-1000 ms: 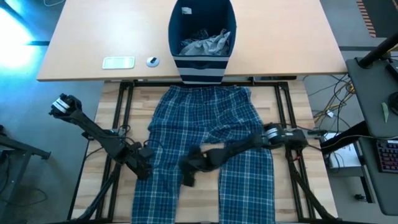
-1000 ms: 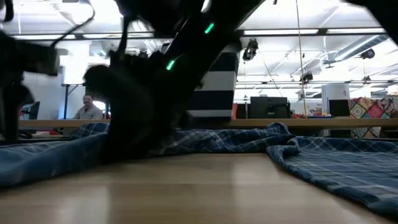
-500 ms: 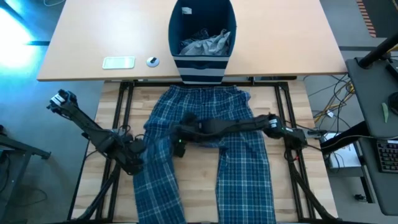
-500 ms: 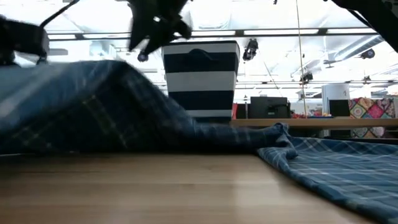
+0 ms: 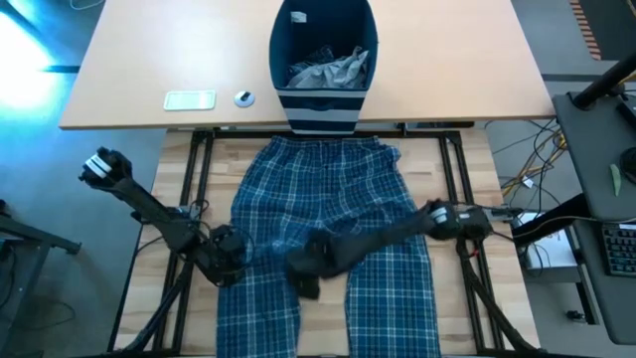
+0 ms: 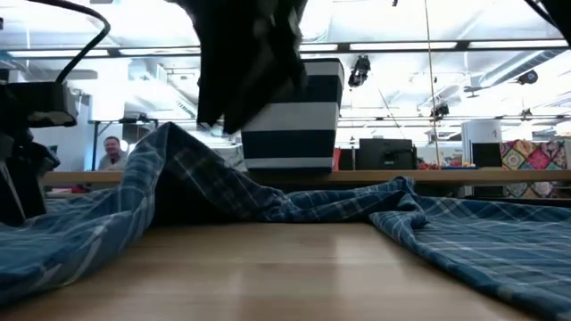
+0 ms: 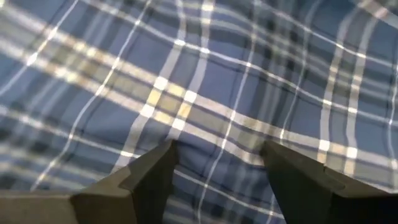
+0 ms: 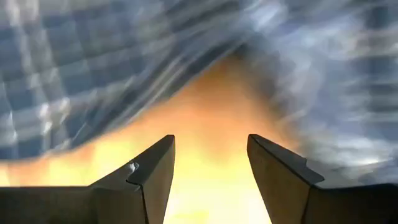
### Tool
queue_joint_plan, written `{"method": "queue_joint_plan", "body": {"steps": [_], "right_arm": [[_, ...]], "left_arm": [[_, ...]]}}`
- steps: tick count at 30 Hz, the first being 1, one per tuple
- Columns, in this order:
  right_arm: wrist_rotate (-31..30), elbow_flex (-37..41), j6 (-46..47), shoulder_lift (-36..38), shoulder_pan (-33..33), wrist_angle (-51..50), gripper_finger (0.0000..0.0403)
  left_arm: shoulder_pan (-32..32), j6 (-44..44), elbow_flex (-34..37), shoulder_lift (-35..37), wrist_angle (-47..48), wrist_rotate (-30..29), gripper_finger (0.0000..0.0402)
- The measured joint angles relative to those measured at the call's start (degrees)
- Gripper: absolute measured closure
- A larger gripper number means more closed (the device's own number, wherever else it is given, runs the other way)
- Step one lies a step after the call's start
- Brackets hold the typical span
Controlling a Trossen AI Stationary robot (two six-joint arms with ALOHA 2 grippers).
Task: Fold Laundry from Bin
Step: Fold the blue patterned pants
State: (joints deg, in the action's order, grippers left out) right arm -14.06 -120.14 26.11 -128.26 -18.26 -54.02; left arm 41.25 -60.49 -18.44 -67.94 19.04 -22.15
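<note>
Left gripper point(image 5: 231, 267), fingers point(image 7: 152, 180) parted with nothing between them, poised just above the outer edge of one leg of the plaid trousers point(image 5: 323, 229); its wrist view shows only plaid cloth directly ahead of the open jaws. Right gripper point(image 5: 306, 273), also spread and empty, held at the crotch of the trousers, where the two legs divide; ahead of its fingers point(image 8: 152, 171) lies a wedge of bare wooden table point(image 5: 323, 323) bounded on both sides by plaid fabric. The trousers lie spread flat, waistband on the far side of both grippers, legs running back past them toward the near table edge. In the low view the cloth by the left gripper rises in a peaked fold point(image 6: 169, 147). Beyond the waistband stands the bin point(image 5: 323, 60), navy with pale stripes, on a second, lighter table point(image 5: 447, 70); grey cloth point(image 5: 333, 68) lies inside it. A white card point(image 5: 189, 99) and a small round object point(image 5: 244, 97) lie beside the bin, well apart from both grippers. A person point(image 6: 111, 153) is seated in the room behind.
</note>
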Motion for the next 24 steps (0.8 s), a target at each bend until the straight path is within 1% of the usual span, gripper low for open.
{"method": "queue_joint_plan", "body": {"steps": [3, 6, 7, 9, 11, 13, 16, 19, 22, 24], "right_arm": [[-0.4, 4.9, 2.0, -2.6, -1.5, 9.0, 0.0204], [0.2, 7.3, 2.5, -6.0, -1.9, 17.8, 0.0204], [0.1, 7.4, 2.2, -6.9, -2.0, 20.1, 0.0204], [1.8, 7.0, 1.4, -8.3, -2.2, 27.9, 0.0204], [2.9, 6.9, 1.0, -9.6, -2.2, 32.0, 0.0204], [3.9, 5.0, 1.7, -9.8, -2.1, 34.9, 0.0204], [3.6, 1.3, -0.3, -8.9, -2.0, 34.1, 0.0204], [4.0, -3.8, -3.4, -7.7, -1.6, 33.5, 0.0204], [4.2, -7.2, -4.2, -7.4, -0.6, 30.9, 0.0204], [4.1, -8.9, -4.2, -7.5, 0.3, 25.5, 0.0204]], "left_arm": [[-0.2, 2.2, 0.0, -1.3, -1.3, -0.8, 0.0169], [-0.5, 2.2, 0.0, -1.7, -1.4, -1.0, 0.0169], [-0.8, 2.2, 0.0, -1.7, -1.4, -1.1, 0.0169], [-1.9, 2.2, 0.0, -1.7, -1.5, -1.6, 0.0169], [-4.6, 3.5, 0.2, -1.9, -1.8, -2.0, 0.0169], [-8.3, 6.8, 0.2, -2.4, -2.7, -2.3, 0.0169], [-15.1, 14.2, 0.3, -4.1, -6.2, -2.7, 0.0169], [-21.5, 21.3, 0.4, -6.7, -13.0, -2.3, 0.0169], [-25.9, 28.4, 0.1, -9.4, -21.4, -0.5, 0.0169], [-27.3, 31.4, -1.4, -10.7, -23.8, 0.8, 0.0169]]}}
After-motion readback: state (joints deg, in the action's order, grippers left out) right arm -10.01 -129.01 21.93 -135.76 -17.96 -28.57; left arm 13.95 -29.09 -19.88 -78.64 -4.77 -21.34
